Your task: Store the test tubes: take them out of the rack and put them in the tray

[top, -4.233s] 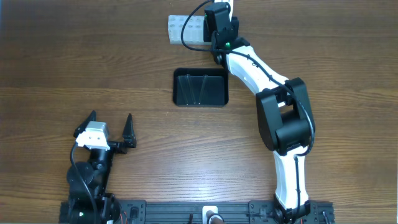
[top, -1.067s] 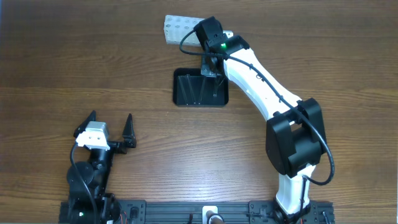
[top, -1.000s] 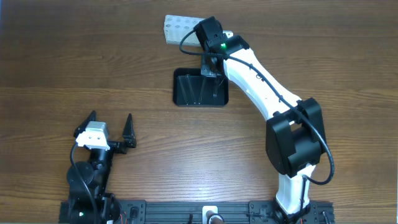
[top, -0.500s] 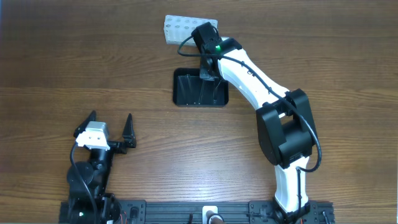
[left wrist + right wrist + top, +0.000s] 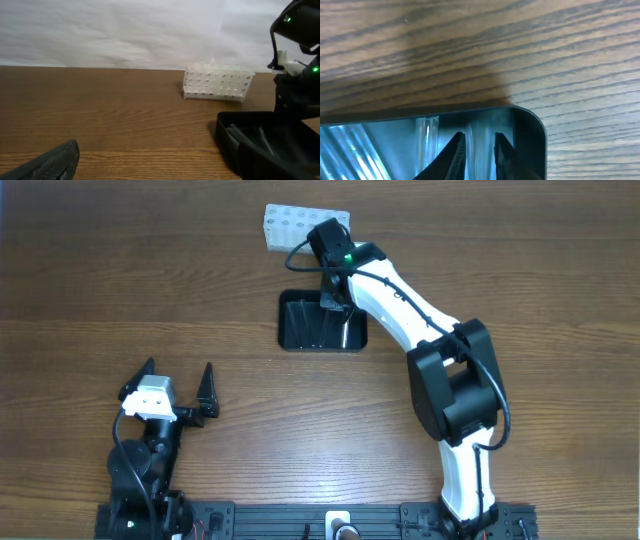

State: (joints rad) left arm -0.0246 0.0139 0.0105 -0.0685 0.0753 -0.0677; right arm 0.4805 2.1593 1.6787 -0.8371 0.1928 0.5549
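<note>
A white test tube rack (image 5: 296, 225) stands at the far side of the table, also seen as rack (image 5: 216, 82). In front of it lies the black tray (image 5: 288, 338) with clear test tubes (image 5: 312, 322) lying in it. My right gripper (image 5: 336, 302) is down inside the tray's right end. In its wrist view the right gripper (image 5: 477, 137) is open around a clear test tube (image 5: 481, 150), close to the tray's rounded corner (image 5: 532, 125). Another tube (image 5: 426, 142) lies beside it. My left gripper (image 5: 179, 366) rests open and holds nothing at the near left.
Bare wooden table surrounds the tray and rack on all sides. In the left wrist view the right arm (image 5: 299, 55) hangs over the tray (image 5: 240, 145), with a pale wall behind the table.
The right gripper went from above the rack down into the tray's right end. In the last second its wrist shifted slightly left. The left arm has not moved.
</note>
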